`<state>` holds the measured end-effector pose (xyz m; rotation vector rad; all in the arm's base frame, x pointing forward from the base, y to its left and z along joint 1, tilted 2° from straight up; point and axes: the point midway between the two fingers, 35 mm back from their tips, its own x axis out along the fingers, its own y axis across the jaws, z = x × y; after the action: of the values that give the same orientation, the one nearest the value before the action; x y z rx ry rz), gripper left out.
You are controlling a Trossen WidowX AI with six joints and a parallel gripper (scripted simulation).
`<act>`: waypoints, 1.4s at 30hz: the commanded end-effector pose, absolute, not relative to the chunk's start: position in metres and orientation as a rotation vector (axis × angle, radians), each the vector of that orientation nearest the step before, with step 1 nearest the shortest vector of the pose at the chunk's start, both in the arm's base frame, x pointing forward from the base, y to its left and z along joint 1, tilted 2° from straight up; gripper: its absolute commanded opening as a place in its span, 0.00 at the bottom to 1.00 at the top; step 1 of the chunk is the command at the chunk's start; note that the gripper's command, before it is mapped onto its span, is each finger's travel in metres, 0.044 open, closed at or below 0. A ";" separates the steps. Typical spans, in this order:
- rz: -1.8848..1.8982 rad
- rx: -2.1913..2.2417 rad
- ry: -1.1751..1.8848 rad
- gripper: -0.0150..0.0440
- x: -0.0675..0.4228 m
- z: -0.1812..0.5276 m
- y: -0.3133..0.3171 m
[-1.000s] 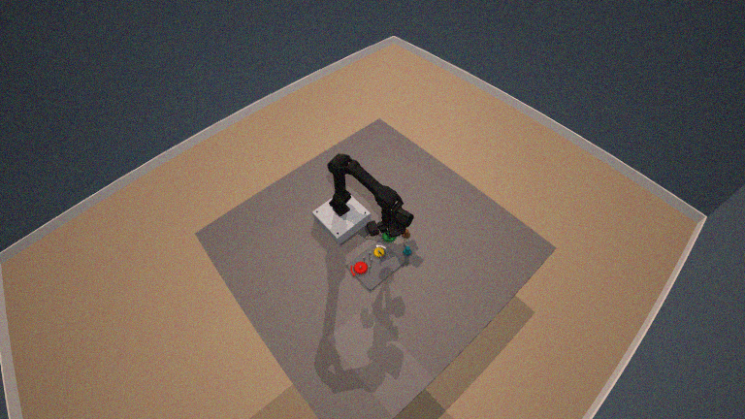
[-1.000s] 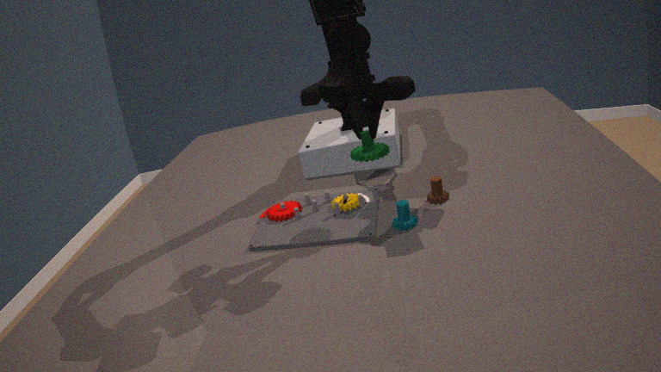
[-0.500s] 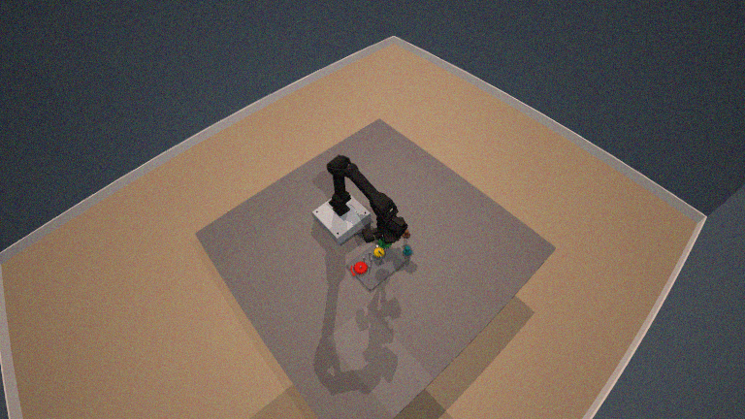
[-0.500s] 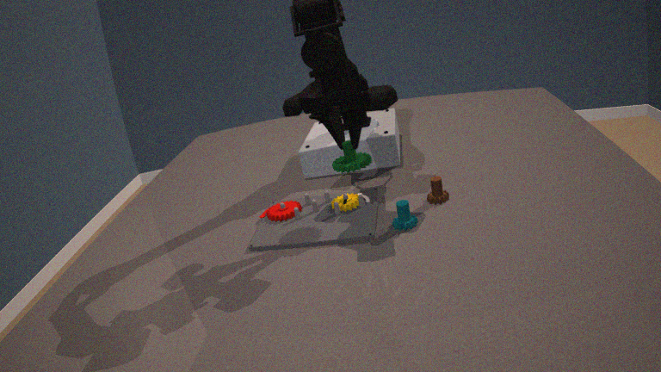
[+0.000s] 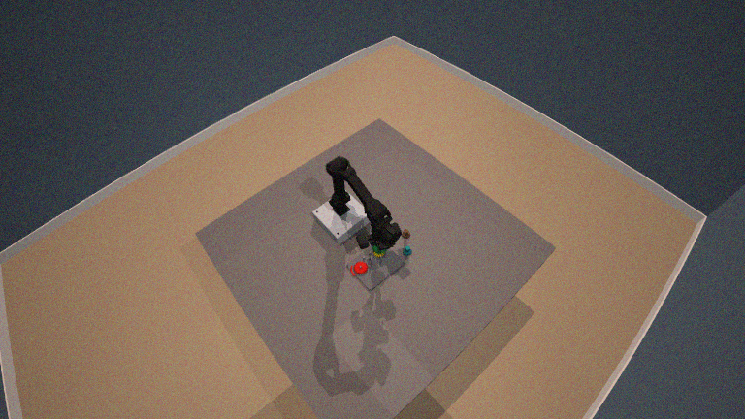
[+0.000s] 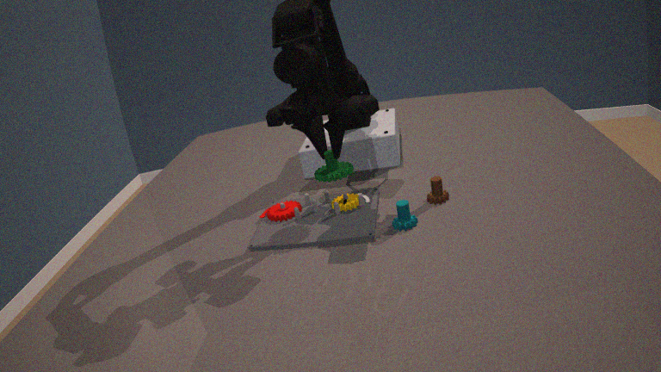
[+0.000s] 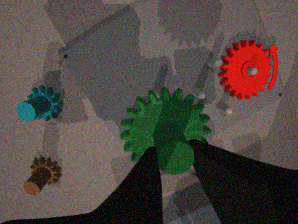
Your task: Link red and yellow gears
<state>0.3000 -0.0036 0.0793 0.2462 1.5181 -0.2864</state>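
While the black arm (image 5: 359, 190) (image 6: 323, 69) reaches out over the grey board (image 5: 372, 278) (image 6: 318, 236) (image 7: 107, 65), its fingers (image 5: 378, 246) (image 6: 331, 155) are closed on the upright stem of a large green gear (image 5: 378, 251) (image 6: 333, 170) (image 7: 145, 125), which is held above the board, apart from the pegs. Seen from the exterior side, the red gear (image 5: 358, 268) (image 6: 281, 211) (image 7: 240, 75) sits on its peg at the left of the board, with the red arrow (image 5: 352, 271) (image 6: 263, 214) (image 7: 274, 70) beside it. The yellow gear (image 5: 378, 254) (image 6: 352, 201), marked with black, sits on another peg to the right, beside the white arrow (image 6: 365, 197). Bare grey pegs (image 6: 306, 199) (image 7: 229, 111) stand between these two gears. To the right of the board, on the counter (image 5: 442, 291) (image 6: 462, 287) (image 7: 100, 185), two small loose gears stand with stems upright: the teal gear (image 5: 406, 250) (image 6: 404, 220) (image 7: 47, 102), nearer, and the brown gear (image 5: 405, 234) (image 6: 437, 196) (image 7: 47, 170), farther back. Behind the board lies the arm's white base (image 5: 339, 229) (image 6: 388, 152).
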 end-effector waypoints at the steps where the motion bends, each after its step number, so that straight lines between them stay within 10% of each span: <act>1: -0.287 0.236 1.520 0.25 0.299 0.075 -0.013; 42: -0.286 0.225 1.519 0.25 0.295 0.066 -0.052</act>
<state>0.2950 -0.0512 0.0658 0.2332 1.5175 -0.2875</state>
